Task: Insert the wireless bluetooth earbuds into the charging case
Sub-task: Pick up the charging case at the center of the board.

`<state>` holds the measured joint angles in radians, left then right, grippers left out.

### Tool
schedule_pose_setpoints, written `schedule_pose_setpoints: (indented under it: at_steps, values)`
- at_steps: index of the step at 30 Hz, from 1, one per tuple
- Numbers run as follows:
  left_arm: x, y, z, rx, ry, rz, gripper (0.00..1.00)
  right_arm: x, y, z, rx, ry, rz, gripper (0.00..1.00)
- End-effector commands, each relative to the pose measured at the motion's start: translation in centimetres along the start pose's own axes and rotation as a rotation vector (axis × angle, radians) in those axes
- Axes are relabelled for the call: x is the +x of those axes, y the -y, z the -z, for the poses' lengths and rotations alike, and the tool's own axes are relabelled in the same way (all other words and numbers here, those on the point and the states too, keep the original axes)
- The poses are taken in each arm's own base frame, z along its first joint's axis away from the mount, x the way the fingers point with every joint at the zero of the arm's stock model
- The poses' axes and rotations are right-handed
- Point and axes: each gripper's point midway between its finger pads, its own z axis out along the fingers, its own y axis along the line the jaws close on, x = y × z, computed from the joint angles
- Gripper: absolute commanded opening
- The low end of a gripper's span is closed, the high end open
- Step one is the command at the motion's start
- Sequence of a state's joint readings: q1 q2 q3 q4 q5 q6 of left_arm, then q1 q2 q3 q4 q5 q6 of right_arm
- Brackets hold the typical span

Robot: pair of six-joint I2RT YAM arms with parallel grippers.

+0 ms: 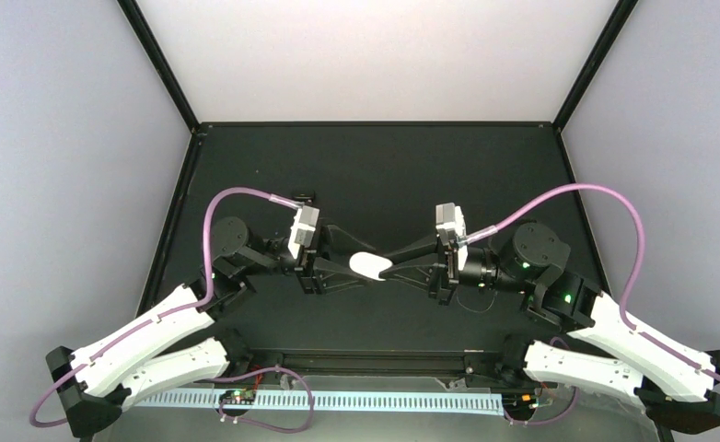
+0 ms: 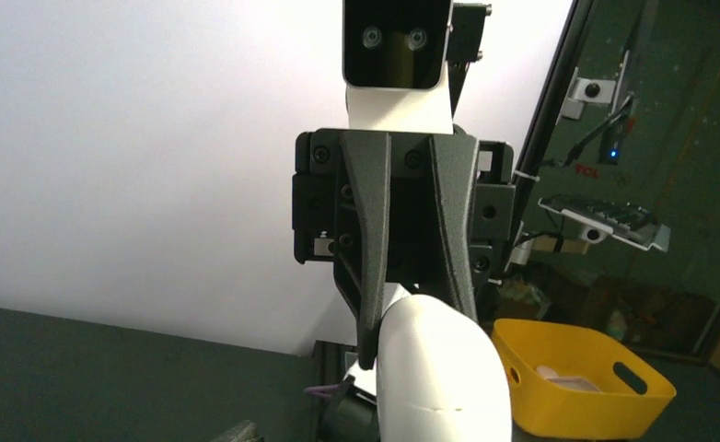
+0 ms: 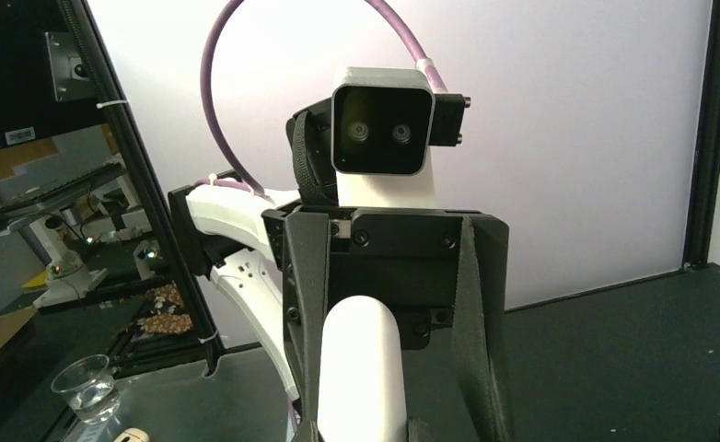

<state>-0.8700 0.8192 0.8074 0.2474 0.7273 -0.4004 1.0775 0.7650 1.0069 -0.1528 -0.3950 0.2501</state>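
Small white oval plastic charging case (image 1: 372,266) is up off the black tabletop (image 1: 375,166). Right gripper fingers clamp it. Left gripper fingers are open around its other end. Earbuds not visible (maybe inside?), so insertion prob. still to do.

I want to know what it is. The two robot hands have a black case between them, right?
Not black. The charging case is white, as the top external view shows; it does sit between the left gripper and the right gripper.
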Motion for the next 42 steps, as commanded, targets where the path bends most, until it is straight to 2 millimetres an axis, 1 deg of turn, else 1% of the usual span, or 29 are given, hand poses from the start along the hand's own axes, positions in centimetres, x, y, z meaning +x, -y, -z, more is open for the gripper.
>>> schedule_pose_setpoints:
  at_steps: [1, 5, 7, 10, 14, 15, 18, 21, 22, 25, 28, 37, 42]
  values:
    - [-1.6, 0.5, 0.1, 0.022, 0.068, 0.007, 0.57, -1.3, 0.1, 0.5, 0.020, 0.068, 0.014, 0.01]
    - [-2.4, 1.0, 0.1, 0.038, 0.095, 0.012, 0.55, -1.5, 0.3, 0.5, 0.035, 0.079, 0.016, 0.01]
    - [-2.7, 1.1, 0.1, 0.046, 0.102, 0.013, 0.52, -1.4, 0.4, 0.5, 0.037, 0.079, 0.016, 0.01]
    - [-2.7, 1.1, 0.0, 0.051, 0.100, 0.017, 0.46, -1.3, 0.5, 0.4, 0.039, 0.078, 0.016, 0.01]
    - [-2.6, 1.2, -0.1, 0.061, 0.093, 0.019, 0.35, -1.4, 0.5, 0.4, 0.042, 0.081, 0.017, 0.01]
    - [-2.5, 1.2, -0.2, 0.062, 0.089, 0.021, 0.33, -1.4, 0.6, 0.4, 0.043, 0.080, 0.017, 0.01]
    - [-2.5, 1.1, -0.2, 0.062, 0.089, 0.022, 0.33, -1.3, 0.6, 0.3, 0.045, 0.077, 0.017, 0.01]
    - [-2.6, 1.1, -0.3, 0.062, 0.090, 0.024, 0.39, -1.1, 0.7, 0.2, 0.045, 0.070, 0.015, 0.01]
    - [-2.5, 1.1, -0.3, 0.062, 0.089, 0.026, 0.39, -1.1, 0.7, 0.2, 0.045, 0.070, 0.016, 0.01]
    - [-2.6, 1.1, -0.3, 0.065, 0.089, 0.027, 0.39, -1.2, 0.7, 0.2, 0.046, 0.069, 0.017, 0.01]
    - [-2.7, 1.1, -0.3, 0.067, 0.092, 0.025, 0.37, -1.1, 0.7, 0.2, 0.045, 0.068, 0.017, 0.01]
    - [-2.8, 1.3, -0.5, 0.084, 0.082, 0.025, 0.16, -1.1, 0.7, 0.2, 0.045, 0.069, 0.017, 0.01]
    - [-2.9, 1.5, -0.4, 0.086, 0.083, 0.015, 0.02, -0.9, 0.6, 0.2, 0.036, 0.061, 0.015, 0.01]
